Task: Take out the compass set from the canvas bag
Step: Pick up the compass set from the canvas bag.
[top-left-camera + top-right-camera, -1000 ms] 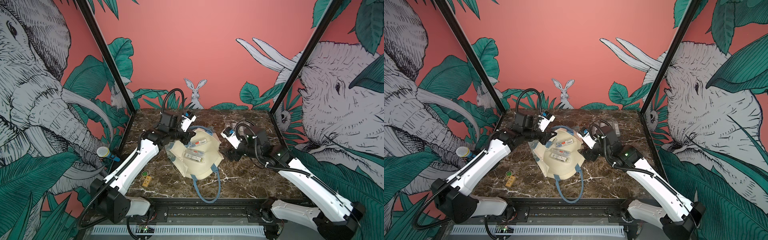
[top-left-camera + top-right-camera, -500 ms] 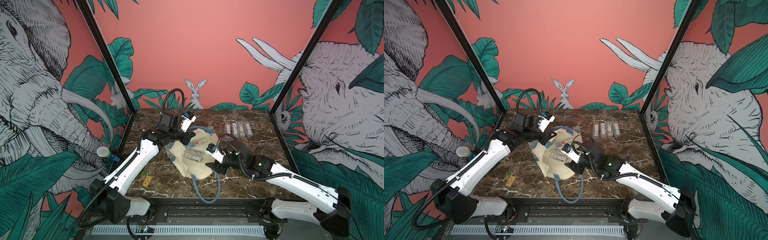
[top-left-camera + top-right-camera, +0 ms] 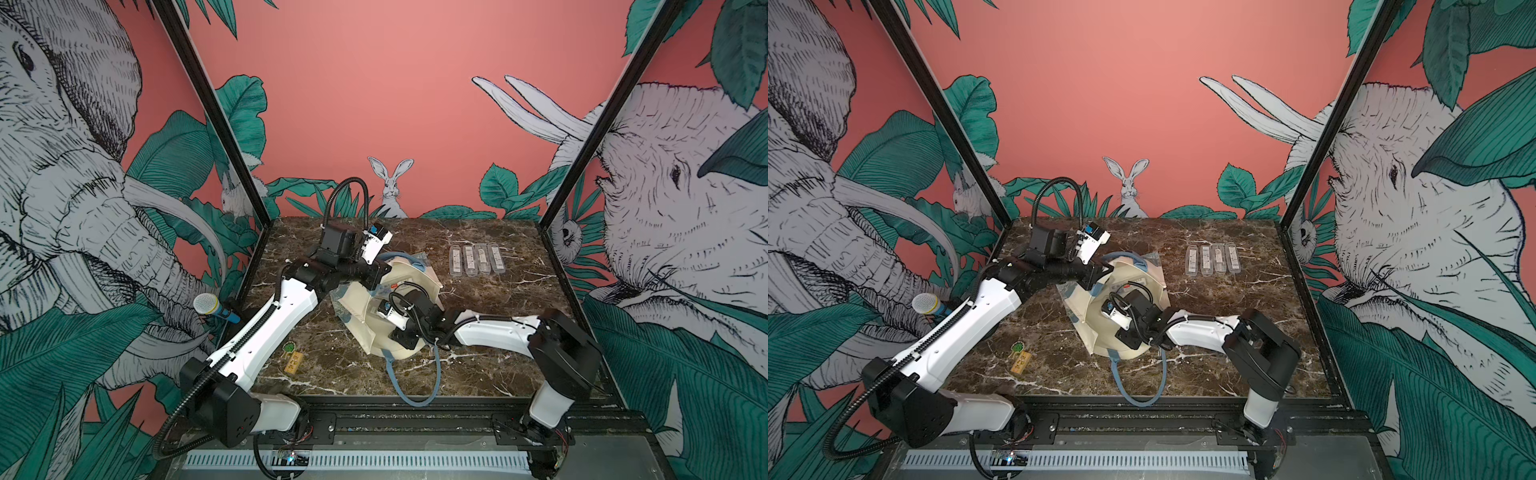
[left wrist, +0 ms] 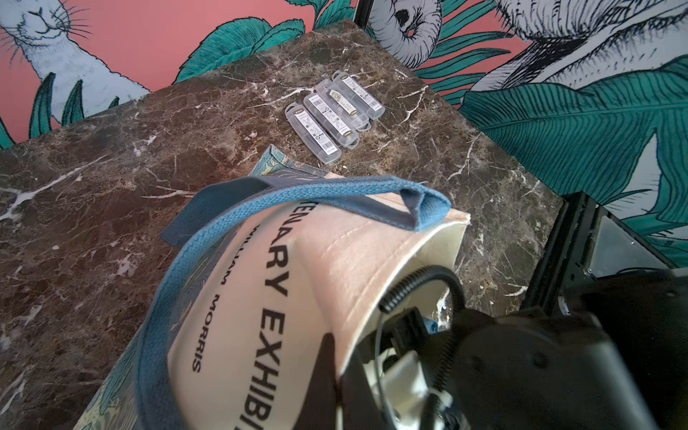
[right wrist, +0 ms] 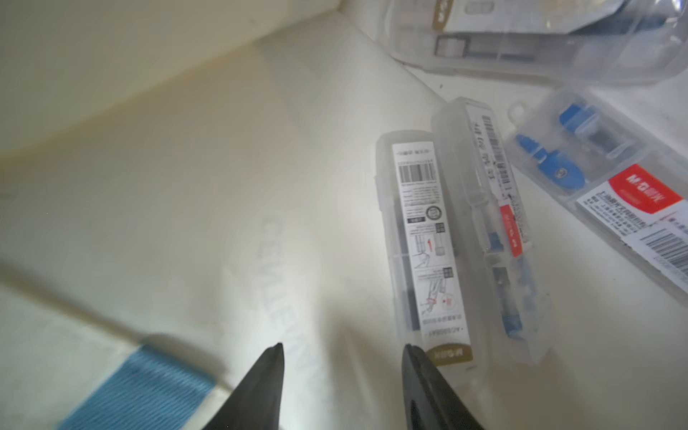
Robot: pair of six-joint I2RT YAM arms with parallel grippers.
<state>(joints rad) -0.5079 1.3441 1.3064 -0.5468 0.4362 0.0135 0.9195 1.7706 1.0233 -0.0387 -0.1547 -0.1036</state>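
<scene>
The cream canvas bag (image 3: 365,328) (image 3: 1096,332) lies on the marble table with its mouth held up. My left gripper (image 4: 340,348) is shut on its rim beside the black lettering (image 4: 271,298). My right gripper (image 5: 343,348) is inside the bag, open, with nothing between its fingers. Several compass sets in clear plastic cases lie on the bag's inner wall ahead of it. The nearest, gold-labelled case (image 5: 424,242) ends just past one fingertip (image 5: 411,353). A second case (image 5: 495,231) lies against it, and a red-labelled one (image 5: 603,178) lies farther off.
Several more compass set cases lie in a row on the table at the back right (image 3: 477,259) (image 3: 1212,259) (image 4: 335,115). A blue strap handle (image 3: 415,382) loops toward the front edge. A small yellow tag (image 3: 293,359) lies front left. A microphone (image 3: 208,305) stands beyond the left edge.
My right arm has swung from the row of cases at the back right into the bag's mouth, and its jaws have narrowed. The left gripper has held the rim without moving.
</scene>
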